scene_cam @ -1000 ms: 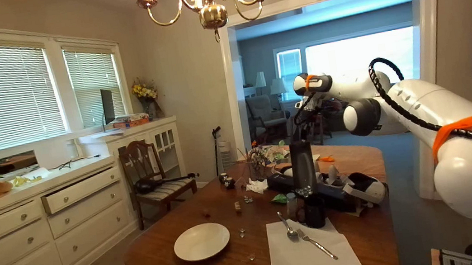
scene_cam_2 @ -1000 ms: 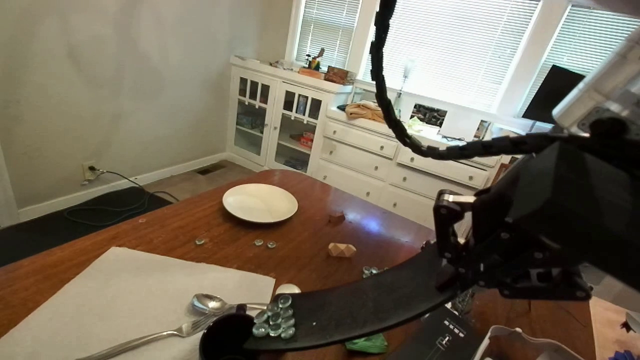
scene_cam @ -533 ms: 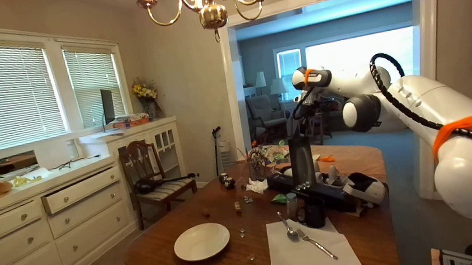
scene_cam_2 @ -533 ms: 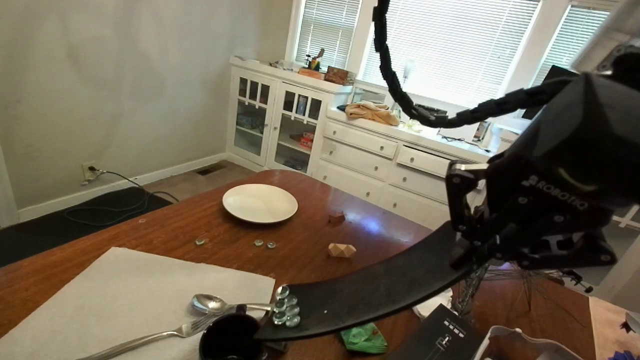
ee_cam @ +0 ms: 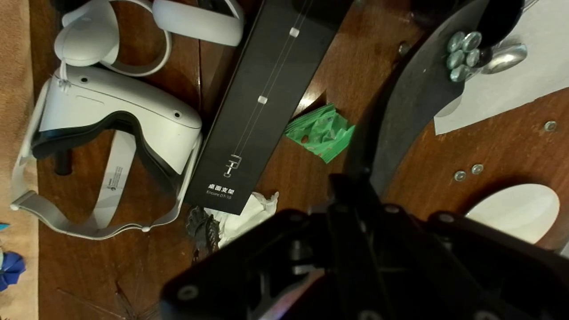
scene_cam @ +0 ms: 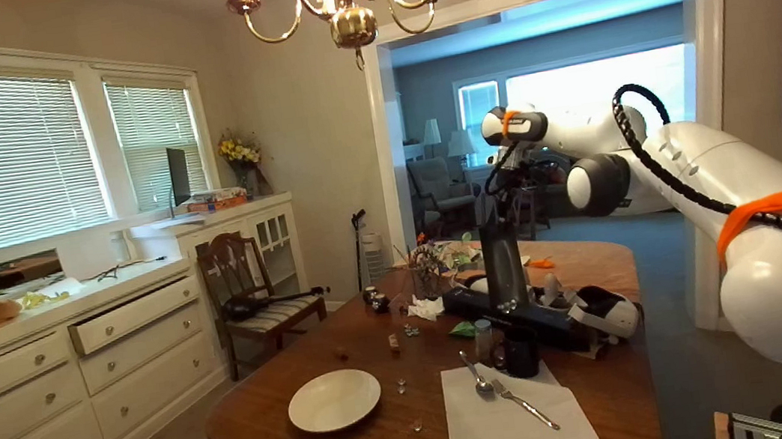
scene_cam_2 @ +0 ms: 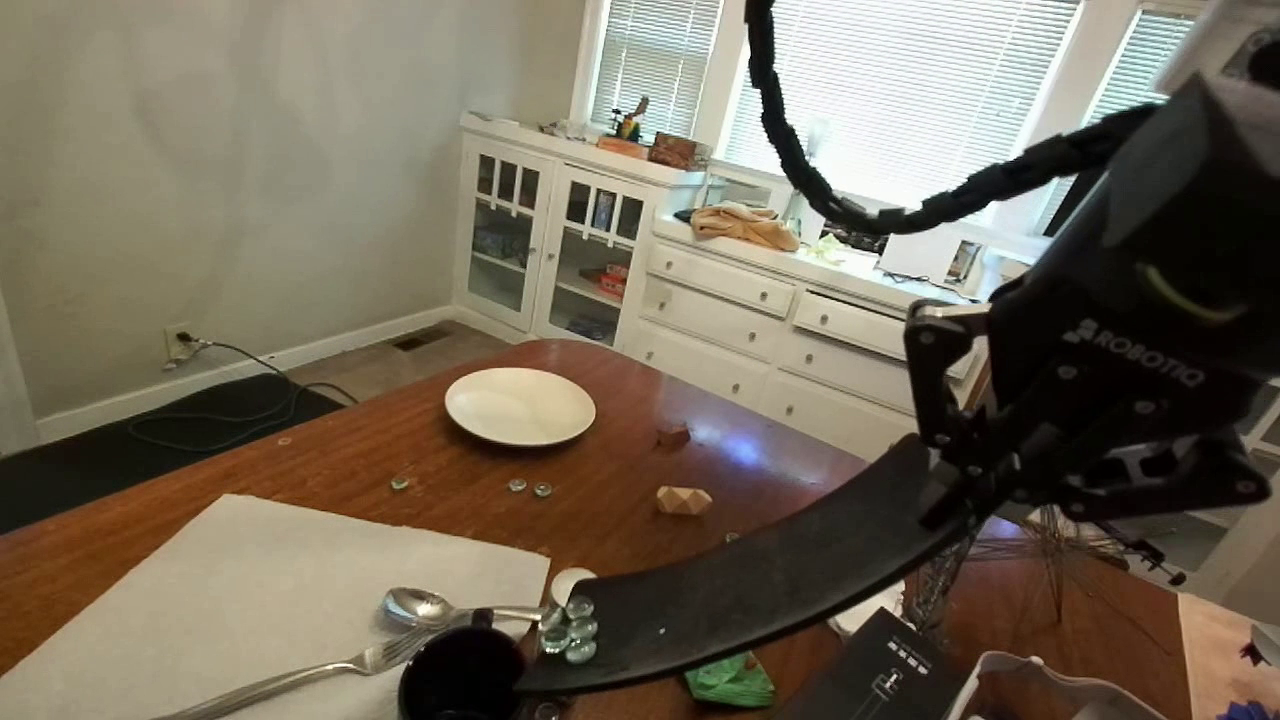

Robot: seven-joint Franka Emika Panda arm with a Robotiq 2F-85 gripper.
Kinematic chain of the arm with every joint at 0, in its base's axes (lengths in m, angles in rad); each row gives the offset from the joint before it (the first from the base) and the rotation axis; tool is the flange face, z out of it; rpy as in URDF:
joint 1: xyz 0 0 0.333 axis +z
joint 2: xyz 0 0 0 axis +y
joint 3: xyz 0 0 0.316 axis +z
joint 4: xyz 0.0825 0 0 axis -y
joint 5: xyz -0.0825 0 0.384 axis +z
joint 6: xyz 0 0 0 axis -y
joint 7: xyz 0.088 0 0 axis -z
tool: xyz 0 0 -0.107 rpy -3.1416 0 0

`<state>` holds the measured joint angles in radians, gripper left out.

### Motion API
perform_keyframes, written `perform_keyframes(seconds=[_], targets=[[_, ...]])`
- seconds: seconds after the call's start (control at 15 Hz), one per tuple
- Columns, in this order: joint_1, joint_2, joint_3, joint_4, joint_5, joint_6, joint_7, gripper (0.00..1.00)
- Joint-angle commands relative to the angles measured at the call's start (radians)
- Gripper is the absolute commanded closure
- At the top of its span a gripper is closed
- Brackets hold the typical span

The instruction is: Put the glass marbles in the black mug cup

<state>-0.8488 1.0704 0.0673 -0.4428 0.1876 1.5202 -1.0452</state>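
The black mug [scene_cam_2: 455, 680] stands near the table's edge, also visible in an exterior view [scene_cam: 522, 355] and the wrist view [ee_cam: 502, 18]. My gripper [scene_cam_2: 945, 490] is shut on a long curved black scoop [scene_cam_2: 760, 600]. The wrist view shows the jaws [ee_cam: 355, 186] around its upper end. The scoop slopes down, its lower tip at the mug's rim. Several glass marbles [scene_cam_2: 572, 632] cluster at that tip, also in the wrist view [ee_cam: 463, 55]. Other marbles [scene_cam_2: 542, 490] lie on the table, and one marble [ee_cam: 403, 48] lies beside the mug. The mug's inside is too dark to read.
A spoon [scene_cam_2: 418, 606] and a fork [scene_cam_2: 300, 688] lie on white paper [scene_cam_2: 250, 590] by the mug. A glass jar [scene_cam: 483, 337] stands close beside it. A white plate [scene_cam_2: 520, 406], wooden block [scene_cam_2: 684, 500], green packet [ee_cam: 323, 131], black box [ee_cam: 253, 115] and headset [ee_cam: 120, 102] are around.
The scoop's gripper end has risen and tilted more steeply, its tip staying by the mug. Fewer marbles are on the tip. A marble now shows on the table beside the mug.
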Motion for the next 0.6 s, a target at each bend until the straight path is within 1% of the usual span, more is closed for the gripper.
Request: perform_keyframes(seconds=[0.0,0.53], targets=[[0.025,-0.022,-0.015,0.000,-0.032,-0.022,0.001,0.98],[0.076,-0.064,-0.039,0.000,-0.073,-0.008,-0.028,0.98]])
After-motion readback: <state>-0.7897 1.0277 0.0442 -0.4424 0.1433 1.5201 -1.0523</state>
